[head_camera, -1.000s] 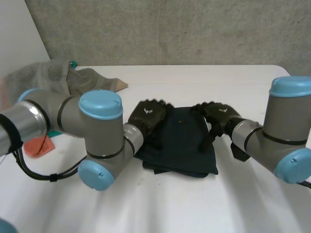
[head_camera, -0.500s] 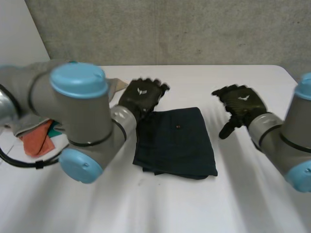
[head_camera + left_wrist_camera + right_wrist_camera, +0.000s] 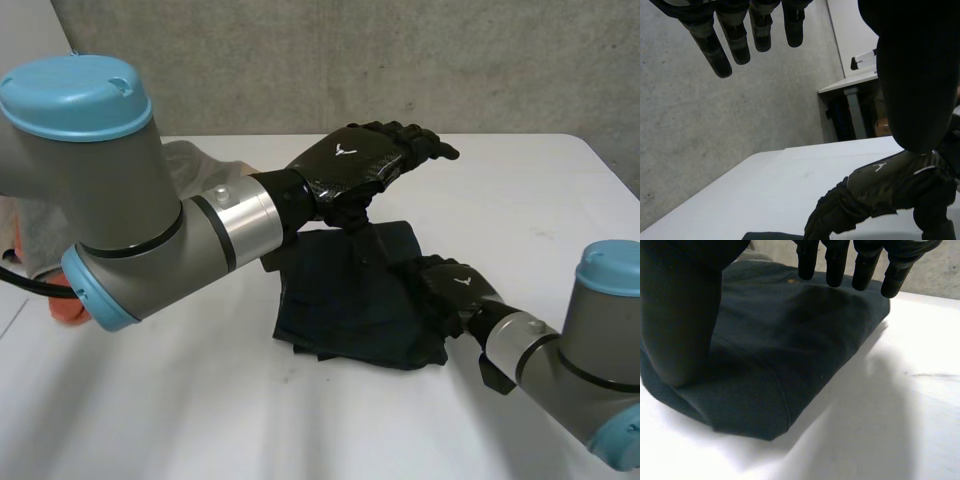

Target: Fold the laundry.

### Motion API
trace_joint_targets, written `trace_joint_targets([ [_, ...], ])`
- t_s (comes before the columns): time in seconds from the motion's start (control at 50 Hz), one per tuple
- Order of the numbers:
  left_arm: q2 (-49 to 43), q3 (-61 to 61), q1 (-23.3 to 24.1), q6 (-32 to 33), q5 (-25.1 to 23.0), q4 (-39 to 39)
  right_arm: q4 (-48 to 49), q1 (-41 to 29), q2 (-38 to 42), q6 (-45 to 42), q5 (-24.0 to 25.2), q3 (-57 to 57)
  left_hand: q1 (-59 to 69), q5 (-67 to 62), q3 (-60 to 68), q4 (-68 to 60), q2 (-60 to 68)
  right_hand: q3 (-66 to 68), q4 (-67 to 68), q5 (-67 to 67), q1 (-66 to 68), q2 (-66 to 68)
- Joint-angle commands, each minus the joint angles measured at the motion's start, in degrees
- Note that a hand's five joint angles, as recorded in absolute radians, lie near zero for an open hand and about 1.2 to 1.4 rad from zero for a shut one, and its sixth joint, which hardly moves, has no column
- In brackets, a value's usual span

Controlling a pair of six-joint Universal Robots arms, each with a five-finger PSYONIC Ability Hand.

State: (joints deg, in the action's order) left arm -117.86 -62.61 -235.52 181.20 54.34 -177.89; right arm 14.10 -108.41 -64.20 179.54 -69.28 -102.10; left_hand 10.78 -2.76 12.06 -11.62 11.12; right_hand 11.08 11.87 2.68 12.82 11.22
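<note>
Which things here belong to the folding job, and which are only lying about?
Job: dark folded cloth; left hand, open above it; right hand, open at its right edge.
Also the job, but lying about for now: grey garment; orange cloth; both beside the left arm.

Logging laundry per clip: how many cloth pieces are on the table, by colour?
Dark navy: 1, the folded garment
Grey-beige: 1, the crumpled cloth
Orange: 1, the small cloth, partly hidden by the left arm
Green: 1, now hidden behind the left arm
Total: at least 4
</note>
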Motion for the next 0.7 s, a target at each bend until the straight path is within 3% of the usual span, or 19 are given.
trace_joint_targets([
  [0.02,-0.18,-0.50,0.24,0.38,1.65,0.00,1.10,-1.10,5.65,-3.85,-2.43,3.57,0.61,1.37,-0.67,0.23,0.27,-1.08,-1.87,-2.68,-2.82,-1.22],
  [0.04,-0.18,-0.50,0.15,0.38,1.65,0.00,1.19,-1.10,6.10,-4.03,-2.78,4.01,0.61,1.37,-0.67,0.23,0.27,0.63,-0.15,-0.97,-1.11,0.50],
  [0.06,-0.18,-0.50,0.15,0.38,1.73,0.00,1.28,-1.18,6.28,-4.29,-3.05,4.27,0.61,1.37,-0.67,0.23,0.27,10.51,9.72,8.91,8.77,10.38],
  [0.08,-0.18,-0.50,0.15,0.38,1.74,0.00,1.71,-1.27,6.28,-4.38,-3.66,4.80,0.61,1.37,-0.67,0.23,0.27,49.91,49.12,48.31,48.17,49.77],
  [0.1,-0.18,-0.50,0.15,0.38,1.74,-0.08,2.24,-1.19,6.28,-4.38,-3.84,4.98,0.61,1.37,-0.67,0.23,0.27,68.73,67.94,67.13,66.99,68.59],
  [0.34,0.18,0.21,0.15,0.21,2.00,-0.17,8.92,-0.40,6.54,-4.11,-8.06,11.04,0.44,1.54,-0.83,0.40,0.10,68.92,68.13,67.32,67.18,68.78],
  [0.52,2.72,0.38,0.06,-0.15,2.09,-1.75,4.45,12.25,15.05,-4.38,-10.34,29.92,0.44,1.54,-0.83,0.40,0.10,68.92,68.13,67.32,67.18,68.78],
  [0.7,3.25,0.82,0.33,-0.93,3.32,-3.51,-1.26,21.66,31.13,-4.29,-12.63,54.97,0.44,1.54,-0.83,0.40,0.10,68.92,68.13,67.32,67.18,68.78],
])
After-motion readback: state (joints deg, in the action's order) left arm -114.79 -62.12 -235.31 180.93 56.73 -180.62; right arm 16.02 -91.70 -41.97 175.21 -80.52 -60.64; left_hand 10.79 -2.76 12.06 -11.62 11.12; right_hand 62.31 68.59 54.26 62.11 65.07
